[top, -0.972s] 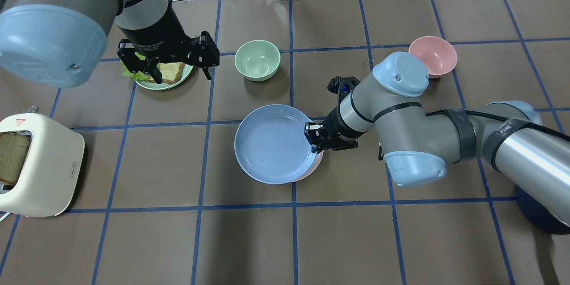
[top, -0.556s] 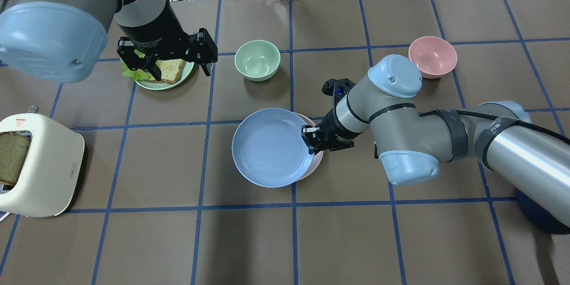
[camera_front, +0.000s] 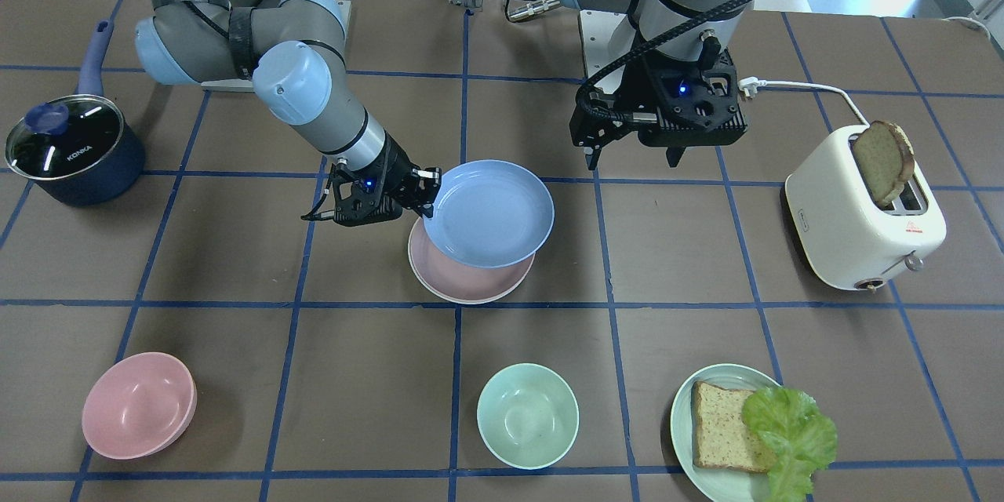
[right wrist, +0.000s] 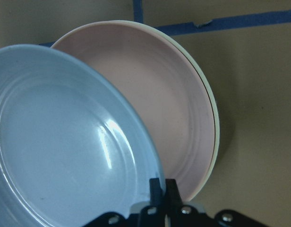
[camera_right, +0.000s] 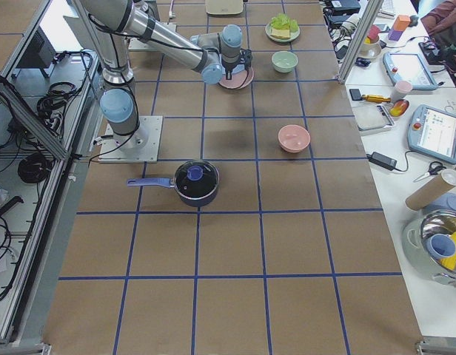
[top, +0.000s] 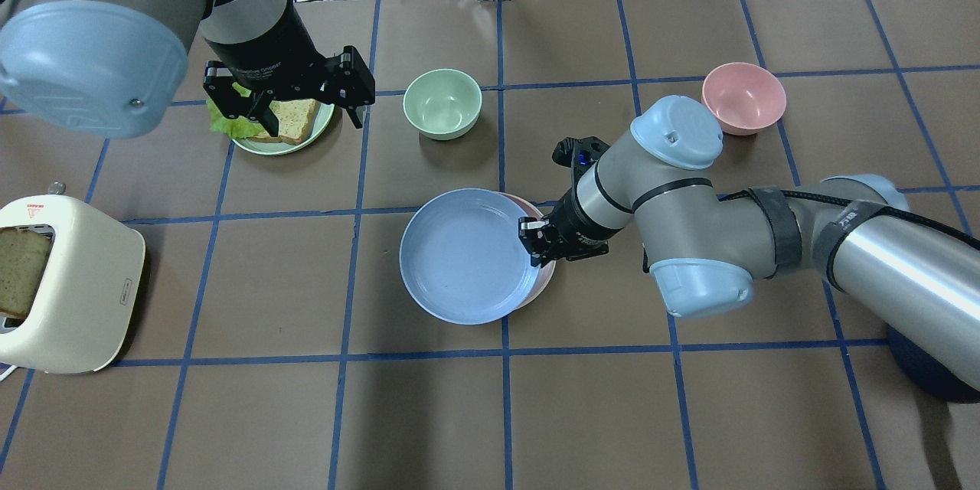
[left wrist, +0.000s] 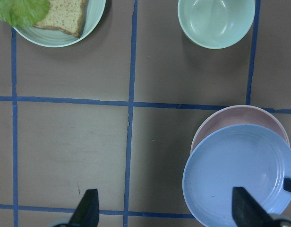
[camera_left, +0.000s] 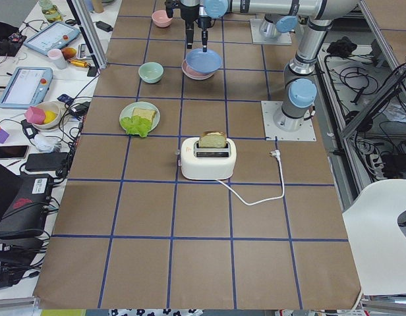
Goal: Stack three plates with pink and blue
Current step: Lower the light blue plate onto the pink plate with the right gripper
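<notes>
My right gripper (top: 534, 239) is shut on the rim of the light blue plate (top: 467, 256) and holds it tilted just above the pale pink plate (camera_front: 471, 281). The blue plate sits off-centre over the pink one. In the right wrist view the pink plate (right wrist: 178, 104) lies on a cream-white plate whose rim (right wrist: 215, 137) shows under it. My left gripper (top: 310, 121) is open and empty, hovering high over the table, well apart from the stack.
A mint bowl (top: 442, 103) and a pink bowl (top: 744, 97) stand behind the stack. A pale green plate with bread and lettuce (top: 283, 126) is at the back left, a toaster (top: 65, 283) at the left edge, and a dark pot (camera_front: 67, 145) near the right arm's base.
My right gripper has lowered the blue plate slightly over the pink plate. The left arm has shifted only a little.
</notes>
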Action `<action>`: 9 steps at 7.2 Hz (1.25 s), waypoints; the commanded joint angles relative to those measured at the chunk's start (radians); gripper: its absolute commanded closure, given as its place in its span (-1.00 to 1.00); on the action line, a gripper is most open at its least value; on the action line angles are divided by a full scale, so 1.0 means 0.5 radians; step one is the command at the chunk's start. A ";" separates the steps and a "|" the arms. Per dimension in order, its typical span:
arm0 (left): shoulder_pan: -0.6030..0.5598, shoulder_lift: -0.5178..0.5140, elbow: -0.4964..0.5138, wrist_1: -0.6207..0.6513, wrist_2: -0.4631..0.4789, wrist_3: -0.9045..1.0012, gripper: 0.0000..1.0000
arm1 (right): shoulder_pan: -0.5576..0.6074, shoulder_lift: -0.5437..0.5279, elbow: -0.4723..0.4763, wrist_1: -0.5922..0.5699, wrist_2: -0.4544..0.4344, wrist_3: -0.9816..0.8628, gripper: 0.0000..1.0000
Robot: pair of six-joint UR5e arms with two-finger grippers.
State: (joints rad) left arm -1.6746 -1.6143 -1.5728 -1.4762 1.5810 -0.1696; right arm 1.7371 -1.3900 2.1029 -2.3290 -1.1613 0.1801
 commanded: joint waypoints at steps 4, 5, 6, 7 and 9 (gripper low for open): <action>0.011 0.041 -0.014 0.001 0.004 0.002 -1.00 | -0.023 0.080 -0.116 -0.018 0.009 -0.219 1.00; 0.014 0.044 -0.014 0.001 0.013 0.002 -1.00 | -0.029 0.108 -0.113 -0.024 0.003 -0.271 1.00; 0.014 0.044 -0.014 0.001 0.013 0.002 -1.00 | -0.041 0.111 -0.113 -0.027 0.012 -0.302 1.00; 0.014 0.044 -0.014 0.001 0.010 0.002 -1.00 | -0.069 0.123 -0.113 -0.024 0.015 -0.305 0.97; 0.017 0.044 -0.014 -0.002 -0.002 0.002 -1.00 | -0.081 0.126 -0.113 -0.027 0.015 -0.354 0.89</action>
State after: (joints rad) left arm -1.6664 -1.5924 -1.5800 -1.4760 1.5821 -0.1687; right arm 1.7010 -1.3291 2.0470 -2.3407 -1.1578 0.0212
